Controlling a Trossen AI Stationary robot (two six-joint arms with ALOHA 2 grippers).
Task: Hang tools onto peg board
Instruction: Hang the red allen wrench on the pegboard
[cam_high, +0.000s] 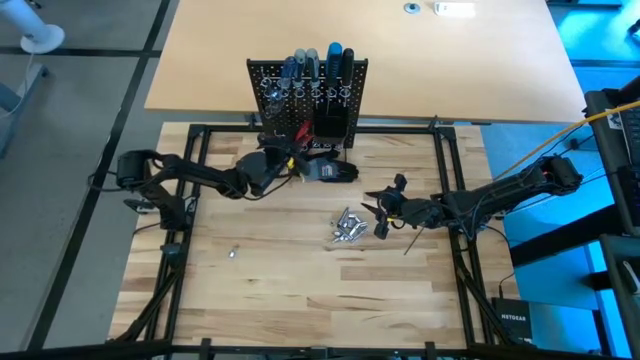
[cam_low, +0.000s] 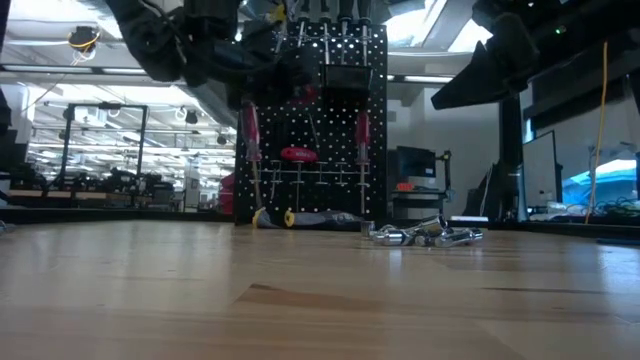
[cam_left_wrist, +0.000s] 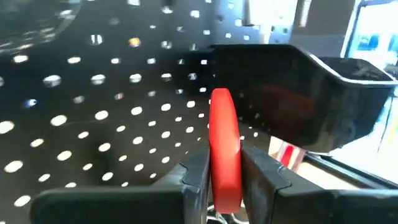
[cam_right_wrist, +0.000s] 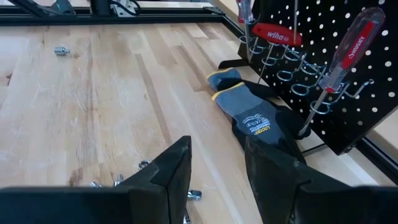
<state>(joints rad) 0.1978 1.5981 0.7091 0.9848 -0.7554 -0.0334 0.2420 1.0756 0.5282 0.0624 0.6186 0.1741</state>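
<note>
One peg board (cam_high: 308, 92), one bin (cam_left_wrist: 311, 93), two gloves (cam_right_wrist: 258, 124), one pile of silver pieces (cam_high: 347, 226), two grippers.

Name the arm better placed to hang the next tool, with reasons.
Left. Its hand grips a red tool right at the board. The right hand is open and empty, over the silver pieces.

Left arm reaches in from nine o'clock, elbow bent, wrist raised toward twelve, and the left gripper (cam_left_wrist: 225, 177) has both fingers (cam_left_wrist: 196, 177) clamped on a red-handled tool (cam_left_wrist: 224, 149). Right arm comes from three o'clock, stretched low; the right gripper (cam_right_wrist: 217, 165) hangs parted, holding nothing.
</note>
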